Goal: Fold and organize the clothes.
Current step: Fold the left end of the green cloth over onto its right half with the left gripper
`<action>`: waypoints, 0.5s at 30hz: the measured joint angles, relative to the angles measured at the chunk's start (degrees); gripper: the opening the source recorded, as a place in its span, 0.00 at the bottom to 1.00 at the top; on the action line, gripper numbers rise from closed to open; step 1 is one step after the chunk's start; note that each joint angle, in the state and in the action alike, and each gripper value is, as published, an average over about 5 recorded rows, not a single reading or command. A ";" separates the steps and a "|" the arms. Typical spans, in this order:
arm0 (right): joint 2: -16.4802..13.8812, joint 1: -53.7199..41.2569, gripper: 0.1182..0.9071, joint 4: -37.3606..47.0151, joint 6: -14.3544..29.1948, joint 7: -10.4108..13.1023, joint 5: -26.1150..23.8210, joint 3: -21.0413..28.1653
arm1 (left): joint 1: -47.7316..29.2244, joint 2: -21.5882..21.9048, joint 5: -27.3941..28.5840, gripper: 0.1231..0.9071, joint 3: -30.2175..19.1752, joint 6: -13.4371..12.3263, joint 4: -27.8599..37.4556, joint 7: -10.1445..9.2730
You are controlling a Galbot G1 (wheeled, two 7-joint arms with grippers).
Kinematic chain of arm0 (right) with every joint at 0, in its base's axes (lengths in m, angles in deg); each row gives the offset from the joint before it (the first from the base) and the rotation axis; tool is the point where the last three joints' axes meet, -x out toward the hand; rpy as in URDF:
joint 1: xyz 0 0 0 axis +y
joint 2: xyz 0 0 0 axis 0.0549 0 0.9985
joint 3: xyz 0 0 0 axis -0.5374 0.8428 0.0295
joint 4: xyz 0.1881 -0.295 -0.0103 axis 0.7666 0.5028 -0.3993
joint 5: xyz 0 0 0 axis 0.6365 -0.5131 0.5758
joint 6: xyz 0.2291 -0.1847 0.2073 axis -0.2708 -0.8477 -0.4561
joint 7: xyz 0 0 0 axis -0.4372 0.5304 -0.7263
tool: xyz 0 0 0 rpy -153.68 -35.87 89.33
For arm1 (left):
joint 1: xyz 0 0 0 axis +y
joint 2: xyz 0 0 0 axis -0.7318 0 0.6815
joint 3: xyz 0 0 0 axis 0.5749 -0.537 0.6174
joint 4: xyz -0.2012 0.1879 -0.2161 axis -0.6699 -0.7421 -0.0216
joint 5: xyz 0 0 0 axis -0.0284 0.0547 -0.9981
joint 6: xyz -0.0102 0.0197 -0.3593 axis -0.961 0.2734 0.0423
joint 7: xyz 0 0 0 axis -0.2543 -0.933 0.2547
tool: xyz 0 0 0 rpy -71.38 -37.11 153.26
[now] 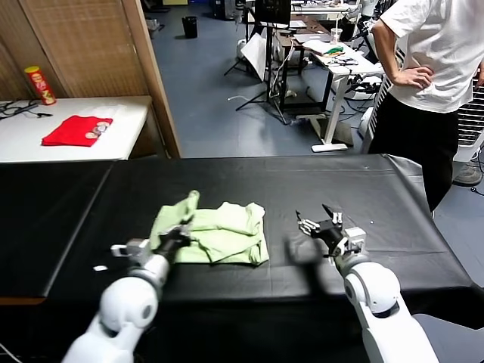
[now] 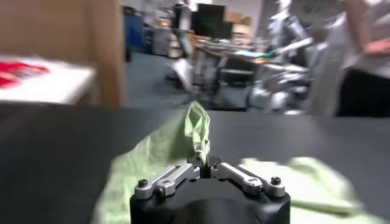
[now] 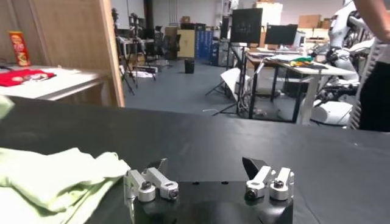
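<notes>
The pale green shirt [image 1: 219, 233] lies partly folded on the black table [image 1: 302, 181], left of centre. My left gripper [image 1: 178, 234] is at the shirt's left edge, shut on a fold of its fabric, and a strip of cloth [image 1: 193, 201] stands raised behind it. In the left wrist view the pinched green fabric [image 2: 198, 131] rises straight out of the shut left gripper [image 2: 205, 165]. My right gripper [image 1: 318, 220] hovers open over bare table to the right of the shirt, apart from it. The right wrist view shows the right gripper [image 3: 205, 167] with jaws wide apart and the shirt [image 3: 55, 179] to one side.
A white side table [image 1: 30, 140] at the back left holds a red folded garment [image 1: 77, 130] and a red can [image 1: 39, 85]. A wooden partition [image 1: 113, 45] stands behind it. A person in a white T-shirt [image 1: 439, 53] stands at the table's far right corner.
</notes>
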 joint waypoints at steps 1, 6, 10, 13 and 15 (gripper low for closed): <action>0.02 0.05 0.86 0.04 0.00 0.00 -0.04 -0.02 | -0.51 -1.11 0.24 0.06 -0.91 0.01 0.31 -0.06; 0.04 -0.31 0.86 0.56 0.00 -0.02 -0.06 0.17 | -1.76 -5.56 1.78 0.06 -4.65 0.05 1.20 -0.23; 0.12 -0.73 0.86 1.02 0.00 -0.05 -0.06 0.59 | -2.09 -7.94 2.38 0.06 -6.52 0.19 1.43 -0.65; 0.20 -0.83 0.86 1.12 0.00 -0.17 -0.06 0.93 | -2.34 -9.36 3.01 0.06 -7.37 0.24 1.85 -0.84; 0.21 -0.87 0.86 1.07 0.00 -0.31 -0.06 1.12 | -2.50 -10.22 3.54 0.06 -7.72 0.19 2.34 -0.92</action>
